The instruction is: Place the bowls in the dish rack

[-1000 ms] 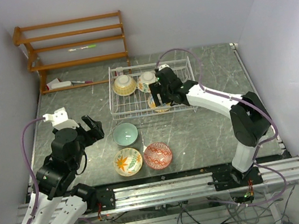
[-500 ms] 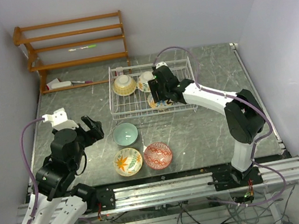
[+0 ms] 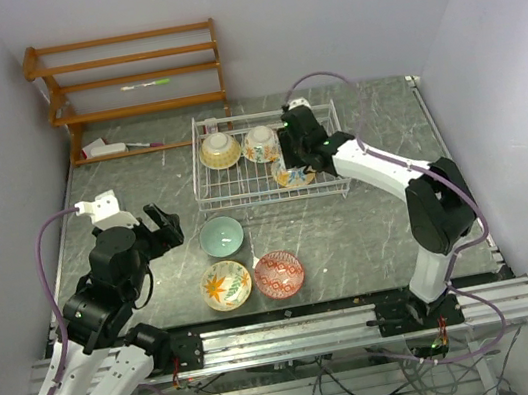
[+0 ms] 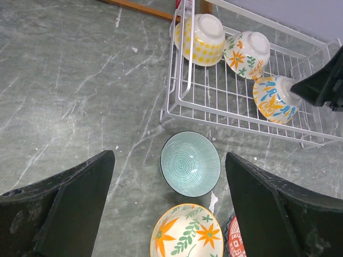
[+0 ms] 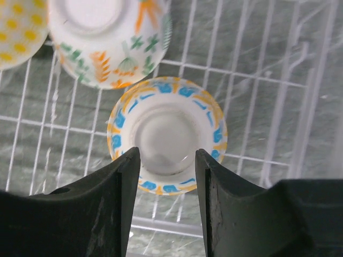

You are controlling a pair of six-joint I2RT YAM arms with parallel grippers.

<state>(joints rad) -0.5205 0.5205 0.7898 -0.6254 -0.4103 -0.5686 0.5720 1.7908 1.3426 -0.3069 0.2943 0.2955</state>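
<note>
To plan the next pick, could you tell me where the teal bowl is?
In the top view, the teal bowl sits on the table left of centre, just nearer than the dish rack and behind the orange-leaf bowl.

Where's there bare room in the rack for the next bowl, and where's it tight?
Bare grid in the dish rack: the near-left corner, in front of the yellow-dotted bowl, and the right end past the right gripper. Crowded: the far row and near middle, where that bowl, the orange-floral bowl and the blue-and-orange bowl sit close together.
</note>
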